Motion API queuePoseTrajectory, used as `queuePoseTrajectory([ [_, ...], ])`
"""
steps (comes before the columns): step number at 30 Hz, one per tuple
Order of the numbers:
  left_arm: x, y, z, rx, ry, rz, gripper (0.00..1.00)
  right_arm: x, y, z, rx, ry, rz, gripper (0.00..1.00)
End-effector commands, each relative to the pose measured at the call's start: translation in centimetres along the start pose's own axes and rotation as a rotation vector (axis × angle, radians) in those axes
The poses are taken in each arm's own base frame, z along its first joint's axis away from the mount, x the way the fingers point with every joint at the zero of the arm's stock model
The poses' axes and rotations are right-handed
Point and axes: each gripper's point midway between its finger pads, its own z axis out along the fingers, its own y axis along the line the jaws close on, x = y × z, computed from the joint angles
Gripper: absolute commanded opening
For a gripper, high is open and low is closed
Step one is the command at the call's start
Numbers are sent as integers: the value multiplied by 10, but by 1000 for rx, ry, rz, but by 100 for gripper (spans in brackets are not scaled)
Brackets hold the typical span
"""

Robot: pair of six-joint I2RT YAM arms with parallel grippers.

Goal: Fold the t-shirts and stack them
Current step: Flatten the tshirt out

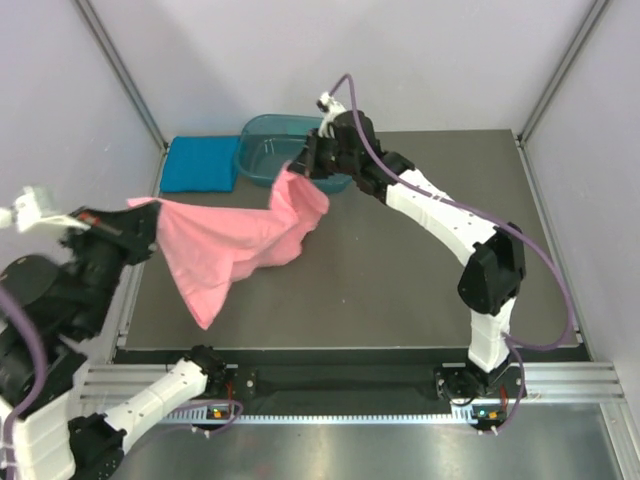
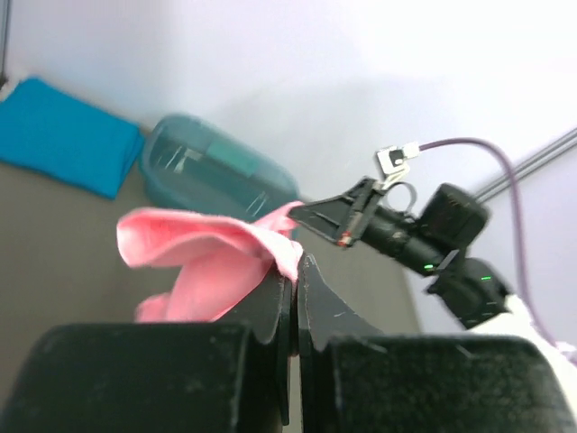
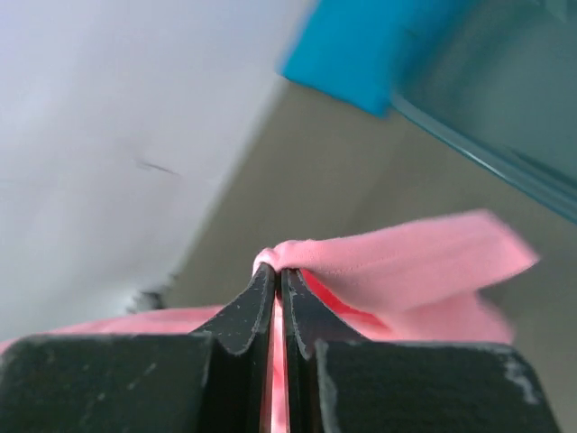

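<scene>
The salmon-pink t-shirt (image 1: 235, 245) hangs stretched between my two grippers above the dark mat, sagging to a point near the front left. My left gripper (image 1: 150, 222) is shut on its left corner at the mat's left edge; in the left wrist view the pink cloth (image 2: 212, 257) is pinched at the tips of that gripper (image 2: 297, 262). My right gripper (image 1: 300, 165) is shut on the other corner, close to the tub; the right wrist view shows pink cloth (image 3: 406, 262) clamped in the gripper (image 3: 278, 271). The teal-blue t-shirt (image 1: 200, 163) lies folded at the back left.
A dark teal see-through tub (image 1: 275, 145) stands at the back of the mat (image 1: 400, 270), right behind my right gripper. Grey walls and metal frame posts close in the left, back and right sides. The rail with the arm bases (image 1: 340, 385) runs along the front.
</scene>
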Motion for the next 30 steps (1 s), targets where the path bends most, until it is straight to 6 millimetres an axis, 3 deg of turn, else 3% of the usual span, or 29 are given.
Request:
queuePoseTrajectory([
  [1, -34, 0, -28, 31, -89, -40, 0, -36, 67, 18, -221, -89, 22, 0],
  [2, -30, 0, -29, 42, -72, -45, 0, -55, 84, 13, -263, -127, 17, 0],
  [3, -21, -4, -31, 69, -43, -74, 0, -56, 88, 15, -274, -121, 31, 0],
  [4, 8, -3, -19, 72, 36, -58, 0, -55, 81, 21, -262, -106, 41, 0],
  [5, 22, -11, -11, 113, 71, -74, 0, -58, 77, 18, -240, -109, 43, 4],
  [6, 48, -26, -7, 190, 167, -114, 0, -60, 60, 20, -177, -115, 41, 13],
  [7, 97, -21, 12, 170, 287, -108, 0, -62, 51, 12, -143, -113, 42, 25],
  [8, 109, -35, 23, 233, 309, -150, 0, -50, 14, 11, -56, -65, 67, 27],
  [9, 136, -43, 33, 258, 388, -195, 0, -57, 3, -5, -20, -76, 65, 31],
  [10, 182, -41, 39, 281, 517, -205, 0, -52, -20, -13, 37, -59, 84, 35],
  [11, 186, -53, 50, 337, 505, -238, 0, -33, -72, -25, 159, 7, 136, 38],
  [13, 227, -54, 66, 337, 596, -248, 0, -31, -112, -64, 284, 25, 129, 43],
  [14, 234, -58, 72, 341, 604, -241, 0, -11, -153, -87, 390, 83, 162, 45],
  [15, 250, -64, 88, 340, 619, -211, 0, -4, -170, -104, 436, 104, 130, 47],
  [16, 257, -80, 87, 379, 640, -188, 0, -10, -181, -132, 471, 80, 129, 48],
  [17, 267, -87, 93, 380, 653, -165, 0, 14, -193, -144, 497, 140, 144, 49],
  [18, 297, -90, 106, 361, 709, -127, 0, 27, -198, -157, 502, 185, 127, 49],
  [19, 303, -112, 107, 415, 717, -127, 0, 27, -193, -175, 505, 167, 111, 52],
  [20, 315, -123, 109, 443, 751, -132, 0, 50, -200, -184, 526, 210, 117, 53],
  [21, 347, -125, 119, 425, 808, -123, 0, 58, -202, -194, 542, 212, 115, 56],
  [22, 347, -147, 123, 482, 801, -135, 0, 57, -194, -209, 535, 172, 107, 59],
  [23, 358, -155, 125, 506, 835, -125, 0, 79, -203, -217, 550, 201, 146, 59],
  [24, 389, -155, 134, 485, 891, -102, 0, 86, -202, -223, 544, 194, 175, 59],
  [25, 381, -183, 137, 550, 887, -110, 0, 85, -197, -233, 517, 158, 189, 59],
  [26, 387, -193, 140, 574, 910, -104, 0, 106, -201, -236, 518, 188, 216, 59],
  [27, 416, -197, 140, 578, 976, -70, 0, 108, -198, -242, 516, 173, 210, 60],
  [28, 397, -228, 147, 641, 934, -71, 5, 113, -202, -246, 531, 172, 214, 60],
  [29, 403, -230, 147, 631, 965, -48, 13, 124, -208, -250, 552, 185, 227, 60],
  [30, 414, -229, 153, 618, 982, -11, 36, 125, -210, -254, 561, 178, 229, 60],
])
